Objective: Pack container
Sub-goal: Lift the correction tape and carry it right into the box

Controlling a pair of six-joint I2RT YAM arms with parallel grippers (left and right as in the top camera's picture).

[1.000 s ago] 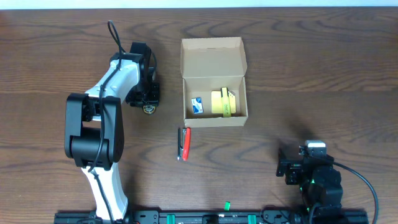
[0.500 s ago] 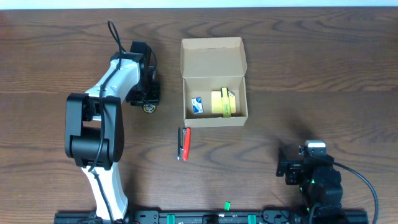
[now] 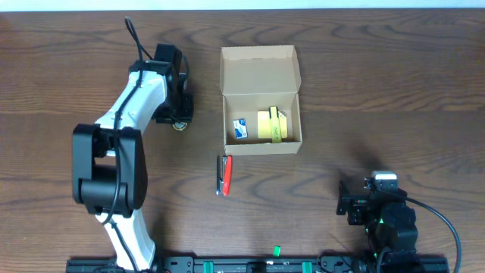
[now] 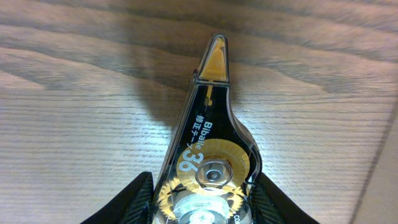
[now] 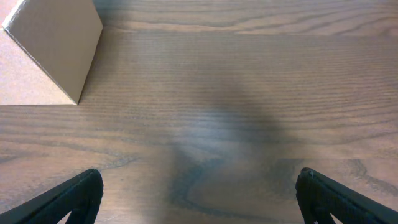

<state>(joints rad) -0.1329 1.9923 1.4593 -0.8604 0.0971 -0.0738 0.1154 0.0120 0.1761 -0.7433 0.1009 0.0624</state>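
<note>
The container [image 3: 260, 83], a tan cardboard box, stands open at mid table with its flap lid folded back. A yellow banded item [image 3: 272, 125] and a small blue-and-white item [image 3: 240, 129] lie inside. Left of the box, my left gripper [image 3: 179, 121] is shut on a black-and-yellow correction tape dispenser [image 3: 180, 127]. In the left wrist view the dispenser [image 4: 208, 143] points its yellow tip away from the gripper [image 4: 202, 208], over the wood. My right gripper [image 3: 355, 205] is open near the front right, with nothing between its fingers [image 5: 68, 199].
A red-and-black pen-like tool [image 3: 225, 175] lies on the wooden table [image 3: 364, 98] just in front of the box. A corner of the box [image 5: 50, 56] shows at the upper left of the right wrist view. A small green bit [image 3: 276, 248] sits by the front rail.
My left arm has risen slightly, carrying the correction tape with it. The right arm has not moved.
</note>
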